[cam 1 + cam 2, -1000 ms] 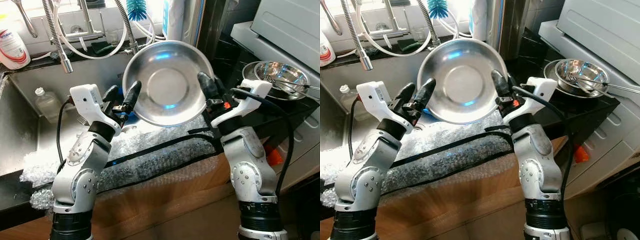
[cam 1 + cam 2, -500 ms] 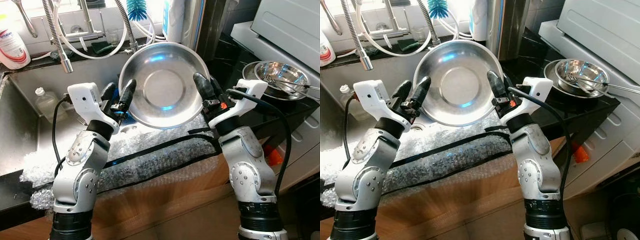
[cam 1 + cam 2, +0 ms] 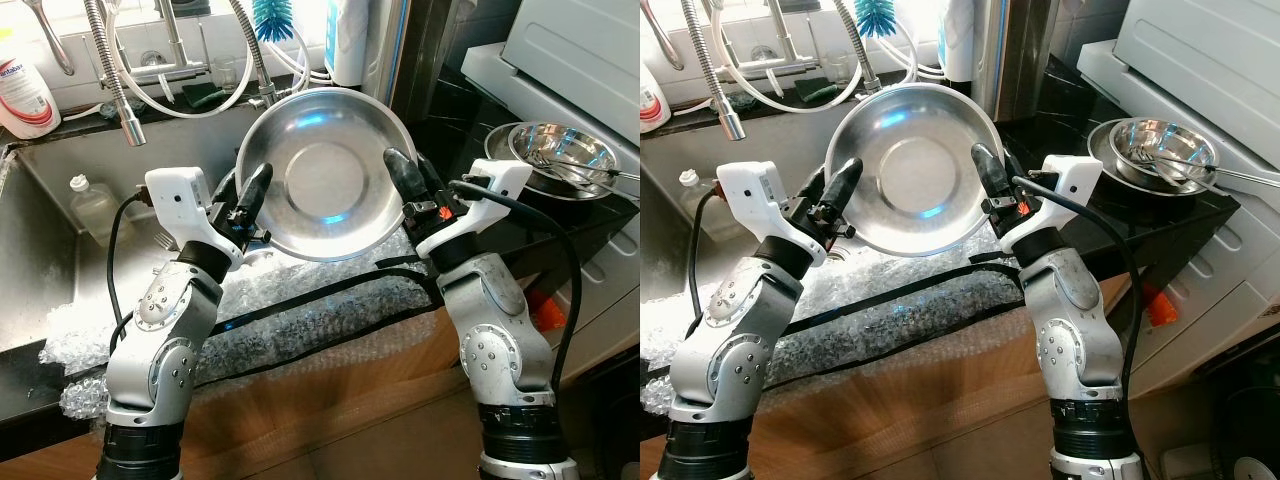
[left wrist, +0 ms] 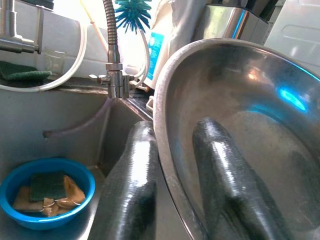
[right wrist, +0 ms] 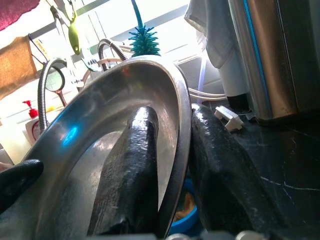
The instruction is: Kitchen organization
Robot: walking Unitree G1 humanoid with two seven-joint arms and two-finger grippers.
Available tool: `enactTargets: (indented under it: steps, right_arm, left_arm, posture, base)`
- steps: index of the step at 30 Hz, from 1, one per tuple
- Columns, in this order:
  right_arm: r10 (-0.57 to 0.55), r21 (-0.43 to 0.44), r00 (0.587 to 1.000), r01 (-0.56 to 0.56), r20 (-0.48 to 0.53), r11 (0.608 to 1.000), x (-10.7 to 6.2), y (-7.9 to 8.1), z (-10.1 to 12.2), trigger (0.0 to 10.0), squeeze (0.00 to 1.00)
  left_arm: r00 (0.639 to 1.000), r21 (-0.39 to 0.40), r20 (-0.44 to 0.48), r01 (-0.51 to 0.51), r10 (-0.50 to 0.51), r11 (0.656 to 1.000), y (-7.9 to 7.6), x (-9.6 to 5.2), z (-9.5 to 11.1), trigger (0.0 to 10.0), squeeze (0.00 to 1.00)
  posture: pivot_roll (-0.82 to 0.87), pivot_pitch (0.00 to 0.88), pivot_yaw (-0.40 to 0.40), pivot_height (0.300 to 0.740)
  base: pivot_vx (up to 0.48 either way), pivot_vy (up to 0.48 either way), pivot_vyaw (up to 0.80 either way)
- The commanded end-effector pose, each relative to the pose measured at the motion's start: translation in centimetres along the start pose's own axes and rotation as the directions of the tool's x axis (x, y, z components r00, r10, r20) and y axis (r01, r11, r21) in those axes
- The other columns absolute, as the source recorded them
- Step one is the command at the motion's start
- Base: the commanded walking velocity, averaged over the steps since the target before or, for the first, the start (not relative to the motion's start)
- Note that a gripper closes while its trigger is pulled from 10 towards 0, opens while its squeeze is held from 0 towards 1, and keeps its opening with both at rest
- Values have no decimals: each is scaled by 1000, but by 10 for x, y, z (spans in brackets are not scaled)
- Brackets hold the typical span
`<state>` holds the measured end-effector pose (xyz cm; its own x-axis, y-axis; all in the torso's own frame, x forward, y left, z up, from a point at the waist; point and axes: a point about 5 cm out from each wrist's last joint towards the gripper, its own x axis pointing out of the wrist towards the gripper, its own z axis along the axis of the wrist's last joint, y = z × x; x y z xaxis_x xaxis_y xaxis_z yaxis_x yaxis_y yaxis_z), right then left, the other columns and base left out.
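Left eye view shows us mid-task: our left gripper (image 3: pixel 250 200) and right gripper (image 3: pixel 408 185) are each clamped on the rim of the steel bowl (image 3: pixel 325 172), held tilted above the sink (image 3: pixel 60 250), not yet put away.

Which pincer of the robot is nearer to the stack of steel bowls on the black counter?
Right. The right pincer grips the big round steel bowl's rim on the side toward the stacked steel bowls; the left pincer grips the opposite rim, over the sink.
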<state>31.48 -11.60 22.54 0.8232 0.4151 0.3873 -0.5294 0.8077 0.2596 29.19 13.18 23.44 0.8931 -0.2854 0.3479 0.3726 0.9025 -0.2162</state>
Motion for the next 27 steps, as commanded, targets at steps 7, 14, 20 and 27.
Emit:
enactTargets:
  steps: [7, 14, 20, 27]
  right_arm:
    - [40, -22, 999, -40, 13, 999, 1, 8, 5, 10000, 0]
    - [38, -32, 999, -38, 9, 999, 0, 7, 5, 10000, 0]
    - [38, -42, 999, -37, 6, 998, 1, 7, 4, 10000, 0]
    - [39, -48, 999, -38, 5, 998, 2, 7, 4, 10000, 0]
  left_arm:
    - [999, 30, -6, 48, -48, 998, -6, -1, 2, 0, 0]
    - [999, 35, -10, 51, -51, 998, -7, -1, 1, 0, 0]
    - [999, 30, -9, 54, -54, 998, -8, -1, 1, 0, 0]
    - [999, 32, -3, 51, -51, 998, -8, 0, 2, 0, 0]
  posture:
    - [7, 114, -21, 740]
    - [7, 114, -22, 740]
    - [7, 114, -22, 740]
    - [8, 113, -22, 740]
  base:
    - [0, 0, 0]
    - [0, 0, 0]
    - [0, 0, 0]
    - [0, 0, 0]
